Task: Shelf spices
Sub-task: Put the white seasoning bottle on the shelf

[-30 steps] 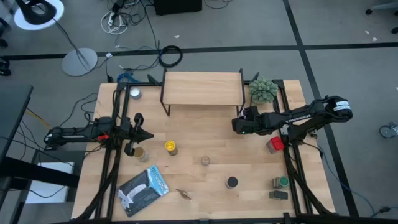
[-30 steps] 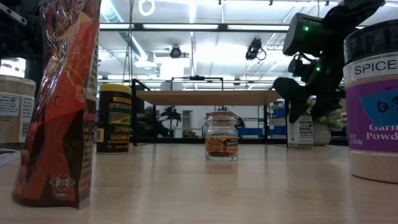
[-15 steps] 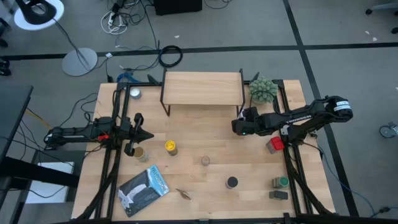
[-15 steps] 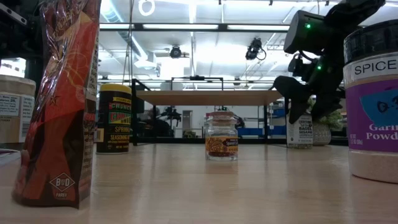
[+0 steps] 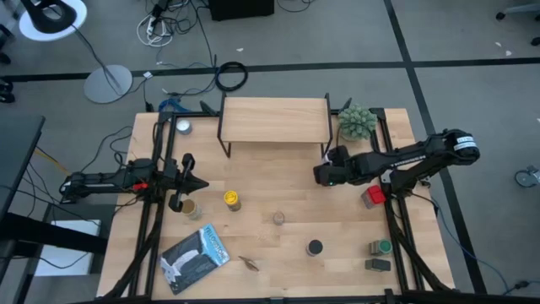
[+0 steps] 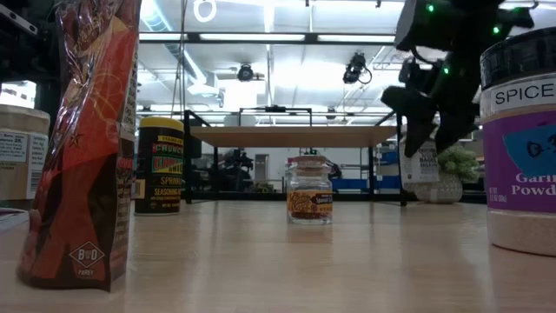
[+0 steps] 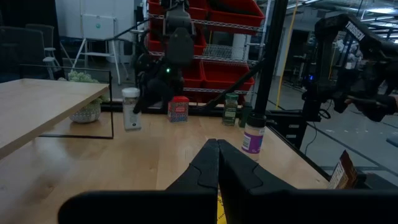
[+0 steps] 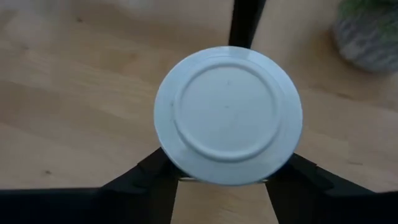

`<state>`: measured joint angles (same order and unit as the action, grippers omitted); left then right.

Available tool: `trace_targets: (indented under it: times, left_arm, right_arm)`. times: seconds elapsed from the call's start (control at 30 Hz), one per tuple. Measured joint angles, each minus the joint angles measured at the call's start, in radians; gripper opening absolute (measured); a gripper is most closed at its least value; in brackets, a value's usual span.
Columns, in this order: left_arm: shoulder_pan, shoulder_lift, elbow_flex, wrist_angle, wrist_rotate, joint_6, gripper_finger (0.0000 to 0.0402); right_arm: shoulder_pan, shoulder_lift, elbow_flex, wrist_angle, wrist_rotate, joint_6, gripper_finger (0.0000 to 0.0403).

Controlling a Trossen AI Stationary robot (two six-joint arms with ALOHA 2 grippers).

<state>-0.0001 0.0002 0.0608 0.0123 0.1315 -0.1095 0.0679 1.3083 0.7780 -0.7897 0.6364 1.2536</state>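
The shelf (image 5: 274, 120) top is bare. Bare table (image 5: 270, 173) lies in front of it. The plant (image 5: 357, 122) crowds its right end.

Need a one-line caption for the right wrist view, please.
Right gripper closed around a white-capped bottle, seen from above, beside the shelf's black leg on the wooden table.

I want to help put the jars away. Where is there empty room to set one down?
The low light-wood shelf board has nothing on it. The tabletop between that shelf and the yellow jar is bare too. It gets crowded along the near edge: the blue-white flat packet, the black-lidded jar and the green tin.
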Motion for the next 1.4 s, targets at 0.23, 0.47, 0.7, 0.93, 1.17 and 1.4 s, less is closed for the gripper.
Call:
trace_targets:
  times: [0.23, 0.47, 0.7, 0.93, 1.17, 1.4]
  left_arm:
    - [0.000, 0.000, 0.000, 0.000, 0.000, 0.000, 0.0008]
    - [0.000, 0.000, 0.000, 0.000, 0.000, 0.000, 0.0008]
    - [0.000, 0.000, 0.000, 0.000, 0.000, 0.000, 0.0008]
    - [0.000, 0.000, 0.000, 0.000, 0.000, 0.000, 0.0008]
    - [0.000, 0.000, 0.000, 0.000, 0.000, 0.000, 0.0008]
    - [0.000, 0.000, 0.000, 0.000, 0.000, 0.000, 0.0008]
  right_arm:
    - [0.026, 0.000, 0.130, -0.091, 0.014, -0.038, 0.0203]
    - [0.050, 0.000, 0.267, -0.129, 0.014, -0.095, 0.0206]
    - [0.044, 0.000, 0.391, -0.135, 0.018, -0.208, 0.0204]
    - [-0.045, 0.000, 0.474, -0.128, 0.049, -0.301, 0.0205]
    - [-0.186, 0.002, 0.481, -0.081, 0.036, -0.337, 0.0205]
    - [-0.300, 0.069, 0.481, 0.137, -0.055, -0.436, 0.0205]
